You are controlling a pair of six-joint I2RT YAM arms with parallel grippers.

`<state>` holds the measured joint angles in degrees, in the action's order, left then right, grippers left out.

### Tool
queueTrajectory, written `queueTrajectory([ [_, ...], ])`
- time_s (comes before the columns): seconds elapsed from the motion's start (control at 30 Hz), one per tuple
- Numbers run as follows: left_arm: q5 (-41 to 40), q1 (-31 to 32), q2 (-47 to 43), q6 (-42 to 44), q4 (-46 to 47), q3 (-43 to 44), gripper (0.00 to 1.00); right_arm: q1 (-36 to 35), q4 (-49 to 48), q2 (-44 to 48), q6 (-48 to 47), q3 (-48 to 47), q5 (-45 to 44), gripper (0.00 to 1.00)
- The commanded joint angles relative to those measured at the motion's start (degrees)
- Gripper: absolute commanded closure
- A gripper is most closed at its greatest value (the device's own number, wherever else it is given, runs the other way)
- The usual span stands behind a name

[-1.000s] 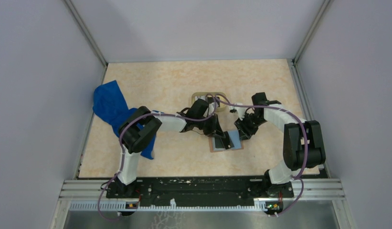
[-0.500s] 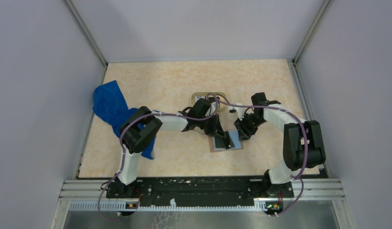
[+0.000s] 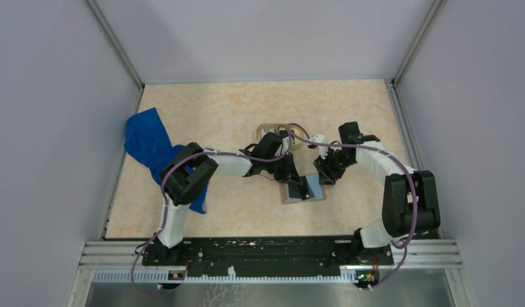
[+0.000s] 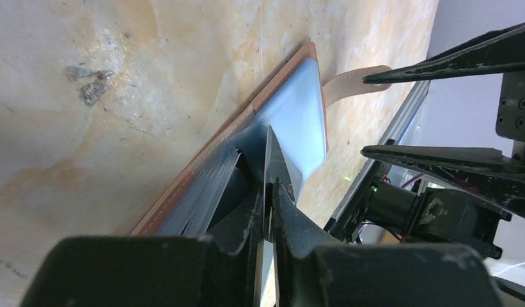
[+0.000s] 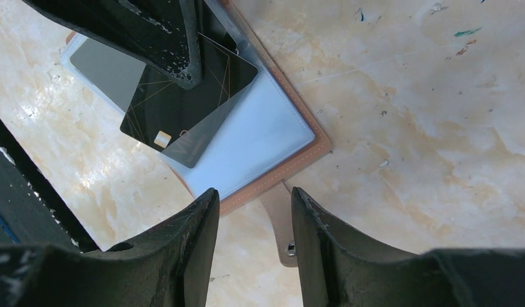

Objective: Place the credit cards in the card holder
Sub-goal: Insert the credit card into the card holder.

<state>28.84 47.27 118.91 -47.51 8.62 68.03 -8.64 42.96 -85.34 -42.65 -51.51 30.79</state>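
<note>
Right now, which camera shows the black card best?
Right wrist: the black card shows face-on, chip visible, over the card holder. Left wrist sees it only edge-on; top external shows a small dark patch.

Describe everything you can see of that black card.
The black credit card is thin, glossy and rectangular, with fine gold lines and a small pale chip near one corner. The left hand pinches one end, holding it over the pale blue inner face of the open card holder. Whether it touches the holder is unclear.
</note>
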Motion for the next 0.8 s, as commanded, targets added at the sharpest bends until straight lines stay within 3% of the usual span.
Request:
queueTrajectory([
  [0.0,-3.9,0.3,0.8,2.4,-8.1,-3.6,0.86,-0.7,-0.9,2.8,-0.9,-1.1,2.2,0.54],
  [0.77,0.7,0.2,3.0,1.8,-7.6,-1.9,0.83,-3.4,-4.7,1.4,-1.5,1.7,-0.3,0.56],
])
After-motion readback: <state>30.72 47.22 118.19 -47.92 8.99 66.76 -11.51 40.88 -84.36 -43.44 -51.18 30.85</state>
